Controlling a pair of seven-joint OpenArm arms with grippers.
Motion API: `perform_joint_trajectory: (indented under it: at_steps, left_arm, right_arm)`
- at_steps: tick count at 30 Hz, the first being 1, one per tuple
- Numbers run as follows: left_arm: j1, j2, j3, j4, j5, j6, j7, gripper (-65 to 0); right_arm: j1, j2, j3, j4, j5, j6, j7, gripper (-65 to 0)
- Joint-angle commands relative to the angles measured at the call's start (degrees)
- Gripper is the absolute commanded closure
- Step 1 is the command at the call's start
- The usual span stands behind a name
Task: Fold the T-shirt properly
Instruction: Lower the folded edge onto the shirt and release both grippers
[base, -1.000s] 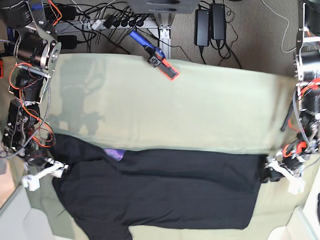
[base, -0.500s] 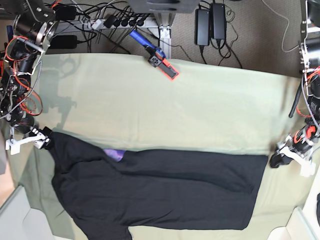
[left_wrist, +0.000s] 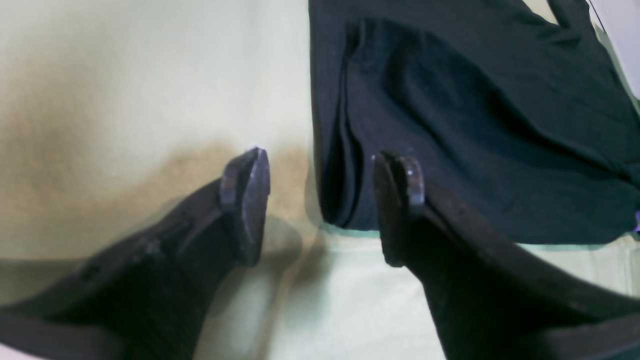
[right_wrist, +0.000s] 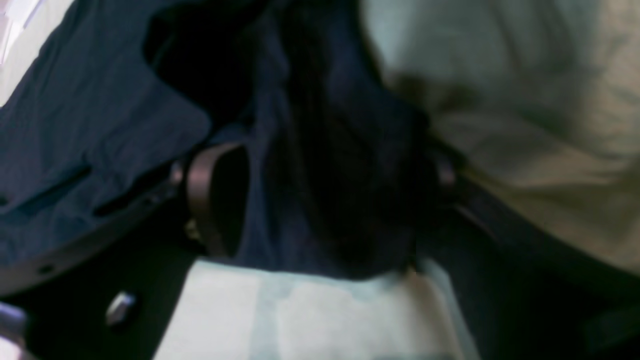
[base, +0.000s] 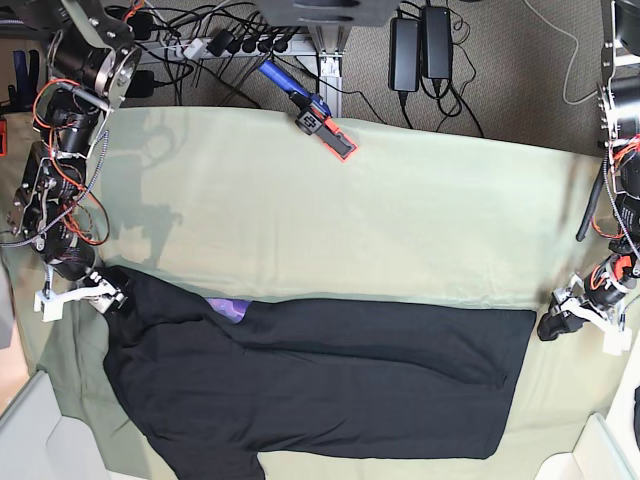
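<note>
The black T-shirt (base: 330, 380) lies as a wide folded band across the near part of the pale green cloth (base: 350, 220), with a purple label (base: 228, 308) showing at its top edge. My right gripper (base: 108, 297) is at the shirt's upper left corner. In the blurred right wrist view it (right_wrist: 320, 190) stands open, with dark shirt fabric (right_wrist: 100, 125) bunched between its fingers. My left gripper (base: 553, 325) sits just off the shirt's right edge. It (left_wrist: 322, 200) is open and grips nothing, and the shirt's folded corner (left_wrist: 475, 125) lies just beyond its fingertips.
A red and blue tool (base: 315, 115) lies at the cloth's far edge. Power bricks (base: 420, 50) and cables lie on the floor behind. White bins stand at the near left (base: 40, 430) and near right (base: 600, 450) corners.
My right gripper swung up and outward from the shirt's left side, then came back in to its upper left corner. My left gripper drew back from the shirt's right edge.
</note>
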Motion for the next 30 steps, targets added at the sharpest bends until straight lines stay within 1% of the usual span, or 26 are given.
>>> perform_joint_trajectory:
  at_steps: [1,3,9,11,13,14,15,23,28,29,30]
  left_arm:
    - [-1.7,-1.0,-0.3,0.8,-1.2,-0.8,-1.0,-36.7]
    - [-1.7,-0.8,-0.3,0.8,-1.2,-0.8,-0.7,-36.7]
    - [-1.1,0.4,-0.3,0.8,-1.6,-0.8,-0.6,-36.7]
    - [-1.1,0.8,-0.3,0.8,-1.6,-0.8,-0.5,-36.7]
    - [-1.1,1.4,-0.3,0.8,-1.9,-0.8,-0.4,-36.7]
    - [-1.1,1.7,-0.3,0.8,-1.8,-0.8,-0.3,-36.7]
    - [-1.1,2.1,-0.3,0.8,-1.8,-0.8,-0.2,-36.7]
    - [-1.1,4.9,-0.3,0.8,0.3,-0.8,-0.2,-36.7]
    - [-1.1,5.5,-0.3,0.8,1.5,-0.8,-1.2,-36.2]
    - [-1.1,5.5,-0.3,0.8,1.5,-0.4,-1.6,-32.9]
    - [-1.1,5.5,-0.3,0.8,1.7,-0.4,-2.0,-26.9]
  right_arm:
    - [1.6,0.3,0.0,0.8,1.2,3.6,-0.4,-44.7]
    - [1.9,0.2,0.0,0.8,2.1,3.6,-0.4,-44.7]
    - [2.1,0.2,0.0,0.8,2.1,3.6,-0.3,-44.5]
    - [2.1,0.3,0.0,0.8,2.1,3.6,-0.3,-40.0]
    - [2.1,0.3,0.0,0.8,2.1,3.6,-0.4,-32.1]
    - [2.1,0.3,0.0,0.8,2.1,3.6,-0.4,-29.1]
    - [2.1,0.3,0.0,0.8,2.1,3.6,-0.4,-27.4]
    - [2.1,0.3,0.0,0.8,2.1,3.6,-0.4,-27.1]
    - [2.1,0.3,0.0,0.8,2.1,3.6,-0.4,-26.4]
    - [2.1,0.3,0.0,0.8,2.1,3.6,-0.4,-25.1]
    - [2.1,0.3,0.0,0.8,2.1,3.6,-0.4,-21.6]
